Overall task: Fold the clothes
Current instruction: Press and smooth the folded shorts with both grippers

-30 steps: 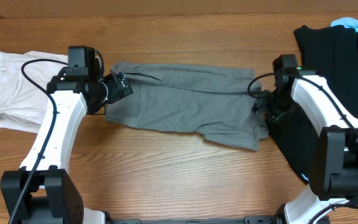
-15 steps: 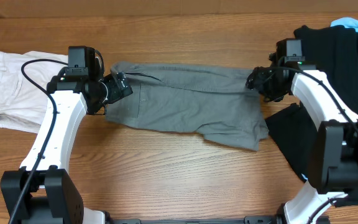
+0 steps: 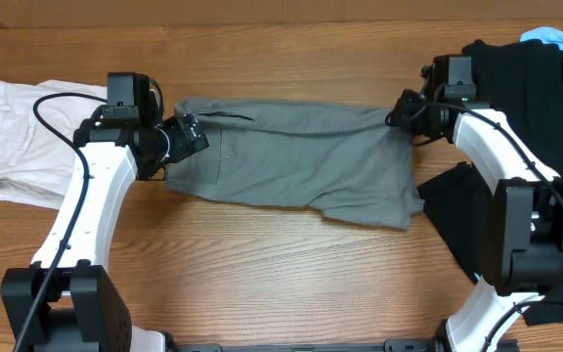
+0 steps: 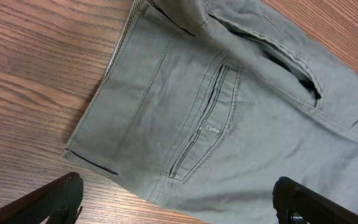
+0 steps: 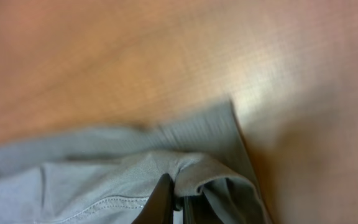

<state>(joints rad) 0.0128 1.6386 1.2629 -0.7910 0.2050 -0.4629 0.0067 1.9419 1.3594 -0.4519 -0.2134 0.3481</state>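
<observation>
The grey shorts [image 3: 301, 161] lie folded in half lengthwise across the middle of the wooden table [image 3: 262, 284], waistband to the left and leg hems to the right. In the left wrist view the back welt pocket [image 4: 205, 124] faces up, with the pale waistband lining showing at the upper edge.

The left gripper [image 3: 186, 137] sits over the waistband end with its jaws wide apart, holding nothing. The right gripper [image 3: 406, 110] is at the far right corner of the shorts. In the right wrist view, its jaws are closed on a fold of the grey hem.

Cream-white shorts [image 3: 18, 137] lie at the left table edge, apart from the grey pair. Black garments [image 3: 526, 88] are piled at the right, with a light blue cloth [image 3: 555, 37] behind them.
</observation>
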